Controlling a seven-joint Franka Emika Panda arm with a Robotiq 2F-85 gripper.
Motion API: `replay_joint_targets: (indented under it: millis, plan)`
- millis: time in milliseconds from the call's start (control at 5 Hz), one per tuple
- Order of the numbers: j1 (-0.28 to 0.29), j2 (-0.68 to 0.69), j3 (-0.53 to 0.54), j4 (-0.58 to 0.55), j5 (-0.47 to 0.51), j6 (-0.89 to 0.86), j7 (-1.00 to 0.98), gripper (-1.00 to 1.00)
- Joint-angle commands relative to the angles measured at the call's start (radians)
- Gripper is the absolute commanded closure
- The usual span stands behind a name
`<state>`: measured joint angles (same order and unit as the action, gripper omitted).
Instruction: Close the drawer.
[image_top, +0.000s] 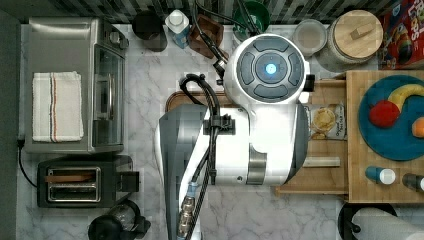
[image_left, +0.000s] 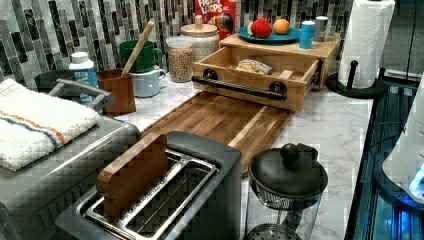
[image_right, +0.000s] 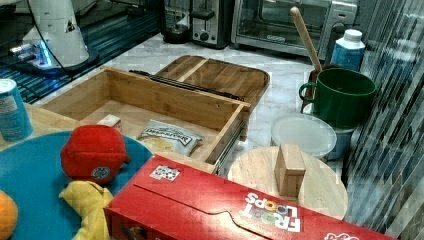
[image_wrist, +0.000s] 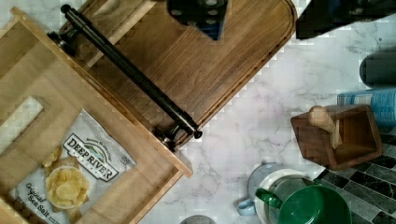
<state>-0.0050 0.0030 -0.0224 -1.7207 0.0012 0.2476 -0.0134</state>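
marble counter (image_left: 335, 125) under cutting board (image_left: 220, 120)

Even, bright indoor light in all views, shadows soft. Blue LED glow on arm's top cap (image_top: 270, 68); blue reflection near arm base (image_right: 37, 52) in right view. Mild glare on marble counter (image_left: 335, 125). Blocky compression artefacts throughout; cereal box (image_right: 225, 210) near lens slightly soft.

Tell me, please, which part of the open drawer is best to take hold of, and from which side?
Probably the long black bar handle on the front of the drawer. It stands off the wood on two posts, leaving a gap for fingers. Come from the cutting board side, since the drawer's front faces it.
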Motion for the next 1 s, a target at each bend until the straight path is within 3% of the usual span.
replay_joint_targets:
  millis: [200,800,1000]
  plan:
    - [0.0,0.0,0.0,0.0,0.0,0.0,-0.001,-1.0]
    - [0.008,-0.024,0.01,-0.085,0.011,0.073,-0.108,-1.0]
    - [0.031,-0.048,0.036,-0.152,-0.029,0.129,-0.168,-1.0]
